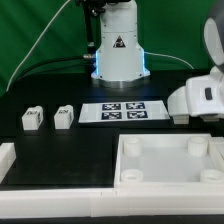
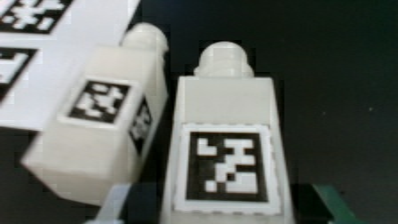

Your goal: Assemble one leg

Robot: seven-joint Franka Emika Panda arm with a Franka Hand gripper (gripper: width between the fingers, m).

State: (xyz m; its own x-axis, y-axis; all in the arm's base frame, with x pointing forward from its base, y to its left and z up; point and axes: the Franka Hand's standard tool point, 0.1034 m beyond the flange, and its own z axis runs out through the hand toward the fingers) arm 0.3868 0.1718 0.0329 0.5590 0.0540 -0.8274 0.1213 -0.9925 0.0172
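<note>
Two legs nearly touching: jaws closed on nearer leg point(image 2: 222, 150), gripping it. Risk: on moving, one finger point(image 2: 128, 203) clips neighbour leg point(image 2: 103, 110) & tips it, gap's v. tight.

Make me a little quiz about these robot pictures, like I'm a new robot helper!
1. Count: how many legs show in the wrist view?
2. True or false: the tray lies on top of the marker board.
3. In the exterior view, where are the two small legs from the marker board? A) on the exterior view's left B) on the exterior view's right C) on top of it

Key: 1) two. 2) False: the tray lies apart from it. 3) A.
</note>
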